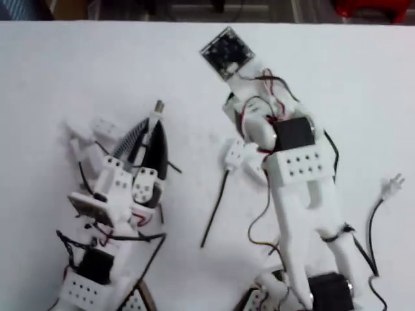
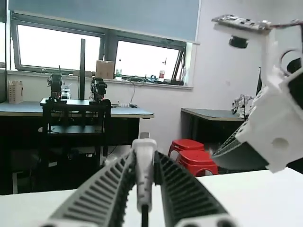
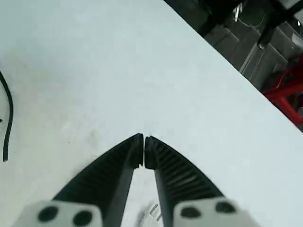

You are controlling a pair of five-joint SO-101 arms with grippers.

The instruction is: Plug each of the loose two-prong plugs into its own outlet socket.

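Best bet imo: keep the left gripper (image 2: 145, 156) firm, square the prongs up w/ the slots, then push straight in, no twisting. It was clamped on the plug (image 2: 143, 179) over the table (image 1: 78, 58). The plug had a slim white body, metal tip & black cord. The right gripper (image 3: 143, 151) sat closed & empty

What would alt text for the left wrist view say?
The left pincer grips a white plug over a white table. The other arm stands close by, with desks and windows behind.
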